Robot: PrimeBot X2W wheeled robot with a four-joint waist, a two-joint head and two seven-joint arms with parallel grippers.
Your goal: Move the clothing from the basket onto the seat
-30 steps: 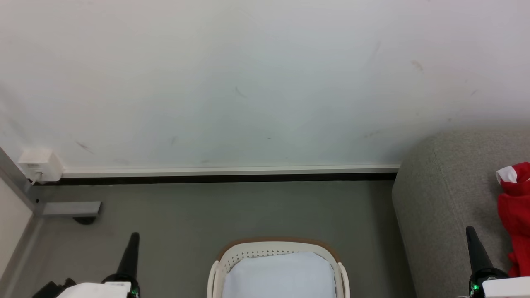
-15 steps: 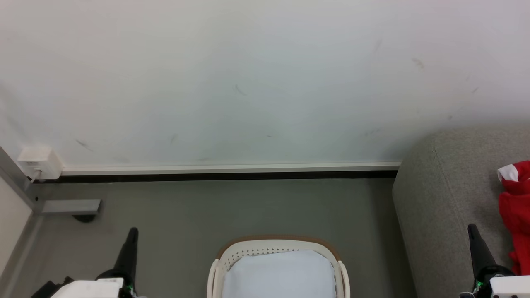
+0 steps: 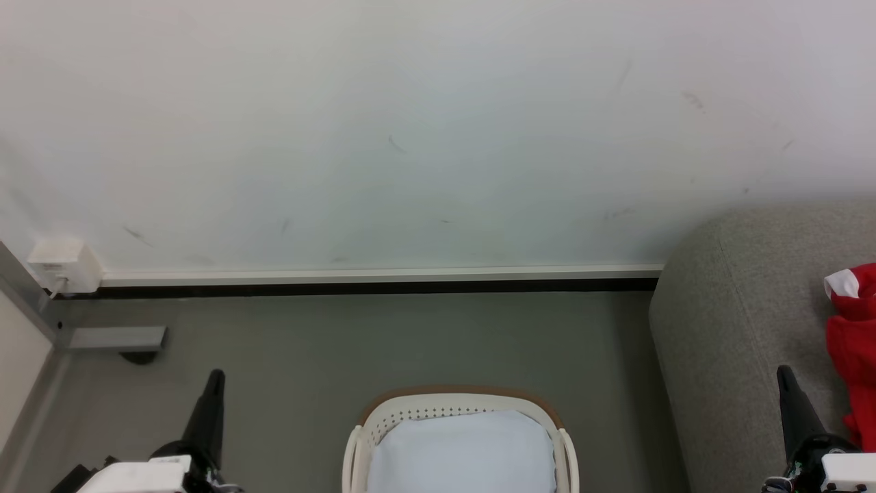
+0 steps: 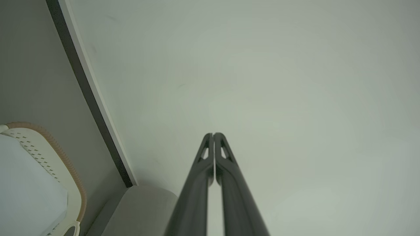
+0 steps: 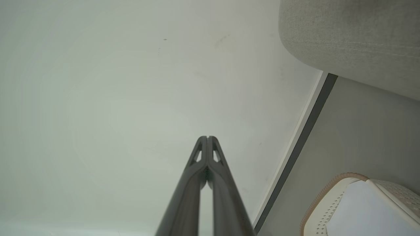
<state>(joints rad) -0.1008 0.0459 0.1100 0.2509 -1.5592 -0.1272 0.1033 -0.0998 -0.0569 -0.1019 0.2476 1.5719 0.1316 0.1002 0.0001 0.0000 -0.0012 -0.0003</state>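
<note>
Both hands are pointing forward with fingers pressed together and carrying nothing. The left hand is hanging over the floor to the left of the basket. The right hand is reaching over the seat, just beside the clothing, which is lying in a red heap on the cushion. The basket is showing only pale liner, but its near end is out of frame. The job is probably nearing its end. The sound move is looking down into the basket for any leftover red, keeping both arms clear of the rim and the cushion.
</note>
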